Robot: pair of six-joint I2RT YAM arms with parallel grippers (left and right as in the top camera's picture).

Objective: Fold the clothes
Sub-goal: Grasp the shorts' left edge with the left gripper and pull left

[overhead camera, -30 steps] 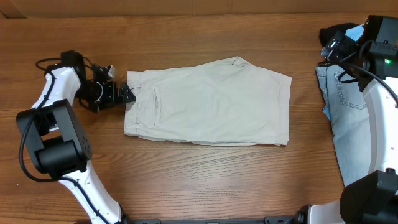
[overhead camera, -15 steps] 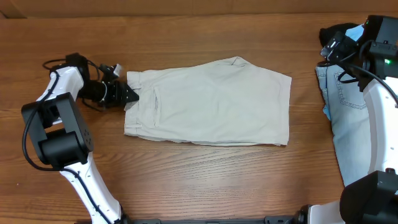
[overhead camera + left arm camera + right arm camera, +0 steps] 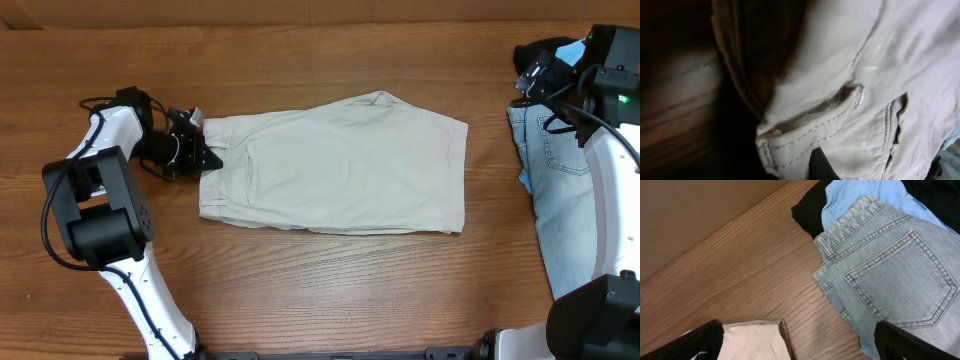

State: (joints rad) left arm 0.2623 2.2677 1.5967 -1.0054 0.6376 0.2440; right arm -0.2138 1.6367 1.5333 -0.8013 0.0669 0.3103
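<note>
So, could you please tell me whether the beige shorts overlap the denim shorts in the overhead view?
No, the beige shorts lie apart from the denim shorts, with a strip of bare table showing between them.

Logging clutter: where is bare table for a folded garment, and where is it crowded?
Bare table: between beige shorts and denim shorts, and along the near edge. Crowded: the right edge's pile, and the left gripper at the waistband.

White arms [image 3: 103,135] — black joints [image 3: 95,228], cables [image 3: 42,232]
</note>
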